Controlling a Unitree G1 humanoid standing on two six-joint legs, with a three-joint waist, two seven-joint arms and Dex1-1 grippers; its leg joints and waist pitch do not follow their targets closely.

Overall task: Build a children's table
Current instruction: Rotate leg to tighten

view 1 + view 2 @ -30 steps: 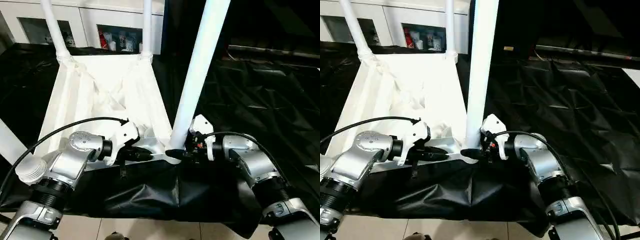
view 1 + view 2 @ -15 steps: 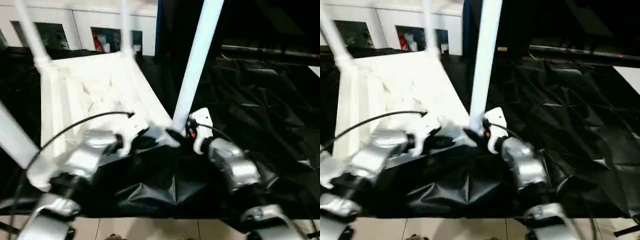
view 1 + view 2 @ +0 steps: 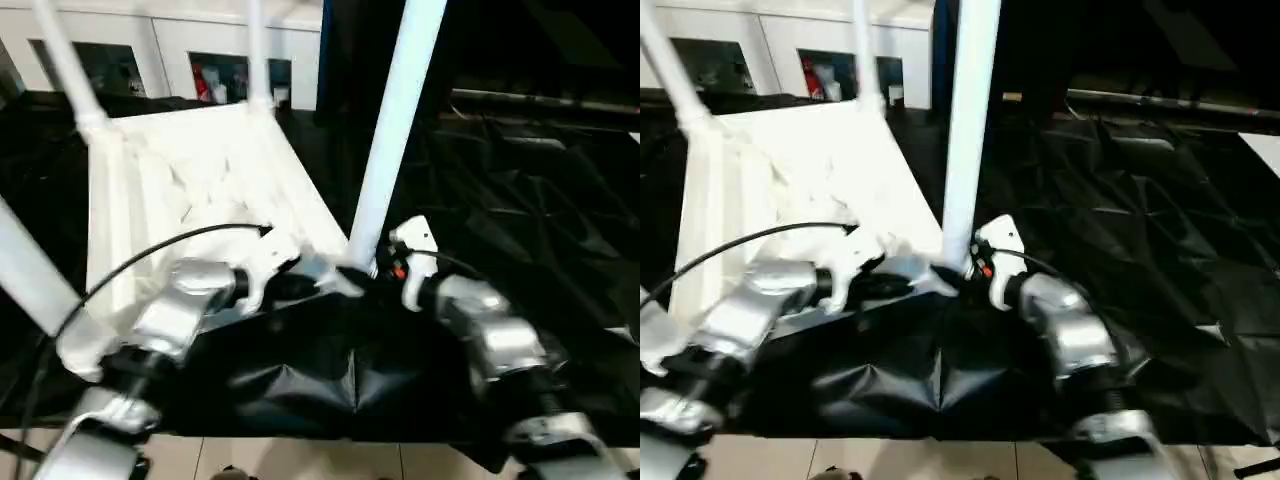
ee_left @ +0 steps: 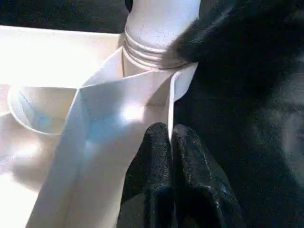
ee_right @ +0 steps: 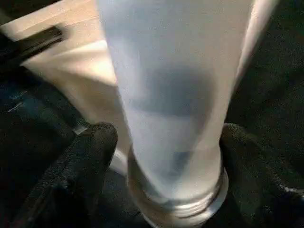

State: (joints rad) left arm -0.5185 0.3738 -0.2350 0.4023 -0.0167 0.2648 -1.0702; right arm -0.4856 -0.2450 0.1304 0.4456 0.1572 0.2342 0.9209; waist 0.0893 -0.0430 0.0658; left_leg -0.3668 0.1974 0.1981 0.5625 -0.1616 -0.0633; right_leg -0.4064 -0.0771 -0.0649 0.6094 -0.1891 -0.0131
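The children's table top (image 3: 200,170) lies upside down on a black sheet, ribbed side up. White legs stand in its far left (image 3: 65,60), far right (image 3: 257,50), near left (image 3: 25,270) and near right (image 3: 395,120) corners. My left gripper (image 4: 171,137) is shut on the thin near rim of the top, just beside the near right socket. My right gripper (image 5: 168,142) is closed on the near right leg. Its fingers (image 5: 95,142) stand on either side of the near right leg's base, close to the threaded collar (image 5: 175,204).
A black sheet (image 3: 520,180) covers the work surface to the right and front. A white cabinet with glass-fronted shelves (image 3: 200,60) stands behind. Tiled floor (image 3: 300,460) shows below the near edge. A black cable (image 3: 150,255) arcs over my left forearm.
The table top has shifted and turned with my arms. Both grippers stay at the near right corner, the left on the rim, the right around the leg's base.
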